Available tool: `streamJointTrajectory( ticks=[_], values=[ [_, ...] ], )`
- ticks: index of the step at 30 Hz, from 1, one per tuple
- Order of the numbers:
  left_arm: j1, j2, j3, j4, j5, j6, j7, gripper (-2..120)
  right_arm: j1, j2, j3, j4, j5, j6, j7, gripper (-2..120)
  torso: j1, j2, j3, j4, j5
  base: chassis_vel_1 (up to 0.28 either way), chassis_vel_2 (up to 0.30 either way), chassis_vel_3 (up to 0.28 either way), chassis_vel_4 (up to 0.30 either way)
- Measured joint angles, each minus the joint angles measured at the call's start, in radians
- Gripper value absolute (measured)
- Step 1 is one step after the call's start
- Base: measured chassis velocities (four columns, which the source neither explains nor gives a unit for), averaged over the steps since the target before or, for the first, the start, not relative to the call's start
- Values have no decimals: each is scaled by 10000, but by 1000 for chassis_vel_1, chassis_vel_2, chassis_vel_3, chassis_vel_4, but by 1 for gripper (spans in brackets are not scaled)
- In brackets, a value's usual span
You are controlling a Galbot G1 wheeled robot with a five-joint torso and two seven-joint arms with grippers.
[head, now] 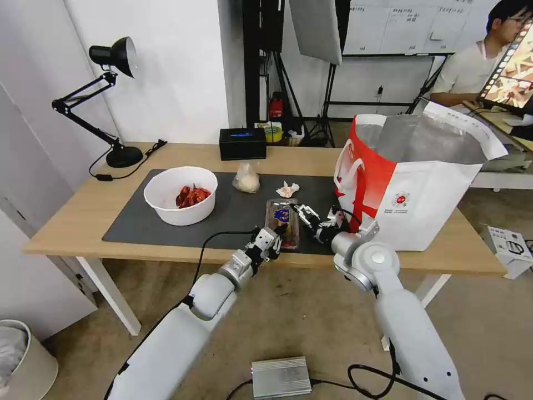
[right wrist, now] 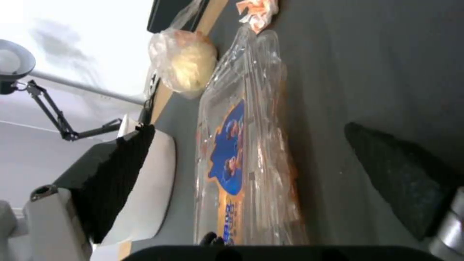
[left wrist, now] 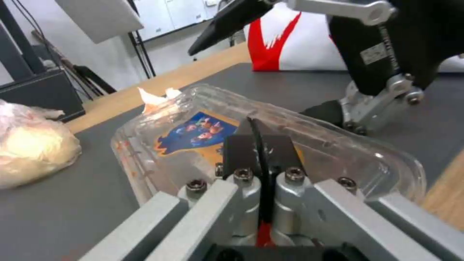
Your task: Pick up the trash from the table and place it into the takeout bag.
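Judging from how things lie, the clearing has barely begun: all four pieces of trash sit on the dark mat [head: 233, 214] of the desk [head: 72, 219], and nothing can be seen inside the takeout bag [head: 422, 183], which stands open at the desk's right end. The clamshell box [head: 282, 221] lies flat near the mat's front edge, and both arms have closed in on it. The left gripper [head: 276, 236] is at the box's near end, with its fingers pinched together over the middle of the lid as far as the left wrist view shows. The right gripper [head: 302, 214] sits just beside the box on the bag side, fingers spread apart, one dark pad resting low by the mat. Left to do: the box itself, the crumpled tissue [head: 287, 190] just behind it, the knotted bag [head: 246, 179] farther back, and the white bowl [head: 180, 195] of red shells on the left.
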Motion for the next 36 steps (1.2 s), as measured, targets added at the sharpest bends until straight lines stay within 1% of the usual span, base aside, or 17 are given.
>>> streamJointTrajectory(
  ticks=[7, 10, 11, 15, 16, 19, 20, 23, 24, 26, 27, 28, 30, 31, 32, 35, 36],
  values=[
    [57, -18, -16, 1, 13, -32, 15, 0, 84, 36, -77, -128, -152, -32, -39, 100, -1, 1, -1, -1, -1, 0, 0, 0, 0],
    [63, -18, -37, -5, 15, -34, 20, 0, 87, 47, -105, -164, -262, -72, -39, 93, -1, 1, -1, -3, 0, 0, 0, 0, 0],
    [63, -18, -37, -5, 15, -34, 20, 0, 87, 47, -105, -164, -262, -72, -39, 93, -1, 1, -1, -3, 0, 0, 0, 0, 0],
    [61, -37, -46, -33, 15, -34, 20, 0, 56, 41, -126, -211, -363, -96, -11, 73, 0, -1, 1, -1, 2, 0, 0, 0, 0],
    [61, -37, -46, -33, 15, -34, 20, 0, 56, 41, -126, -211, -363, -96, -11, 73, 0, -1, 1, -1, 2, 0, 0, 0, 0],
    [63, -82, -35, -37, 15, -33, 14, 0, 17, 22, -129, -227, -400, -102, 2, 60, 0, -2, 2, -1, 3, 0, 0, 0, 0],
    [63, -82, -35, -37, 15, -33, 14, 0, 17, 22, -129, -227, -400, -102, 2, 60, 0, -2, 2, -1, 3, 0, 0, 0, 0],
    [66, -115, -12, -46, 15, -30, -5, 0, -4, 3, -139, -249, -407, -115, 9, 45, 1, -2, 3, 3, 4, 0, 0, 0, 0],
    [66, -115, -12, -46, 15, -30, -5, 0, -4, 3, -139, -249, -407, -115, 9, 45, 1, -2, 3, 3, 4, 0, 0, 0, 0],
    [63, -128, 0, -49, 14, -26, -14, 0, -16, -13, -140, -253, -407, -124, 8, 36, 1, -2, 3, 3, 4, 0, 0, 0, 0],
    [56, -138, 6, -49, 13, -24, -19, 3, -20, -14, -135, -253, -404, -125, -2, 32, 1, -2, 3, 3, 4, 0, 0, 0, 0],
    [56, -138, 6, -49, 13, -24, -19, 3, -20, -14, -135, -253, -404, -125, -2, 32, 1, -2, 3, 3, 4, 0, 0, 0, 0],
    [46, -153, 28, -49, 0, -20, -36, 11, -22, -16, -122, -253, -401, -125, -23, 23, 1, -3, 3, 4, 4, 0, 0, 0, 0],
    [40, -171, 39, -56, -15, -20, -65, 15, -26, -15, -113, -253, -408, -125, -42, 15, 1, -2, 2, 3, 4, 0, 0, 0, 0],
    [40, -171, 39, -56, -15, -20, -65, 15, -26, -15, -113, -253, -408, -125, -42, 15, 1, -2, 2, 3, 4, 0, 0, 0, 0],
    [46, -183, 75, -122, -177, -12, -274, 27, -44, -11, -97, -233, -421, -119, -57, 2, 1, -2, 3, 2, 2, 0, 0, 0, 0],
    [46, -183, 75, -122, -177, -12, -274, 27, -44, -11, -97, -233, -421, -119, -57, 2, 1, -2, 3, 2, 2, 0, 0, 0, 0]
  ],
)
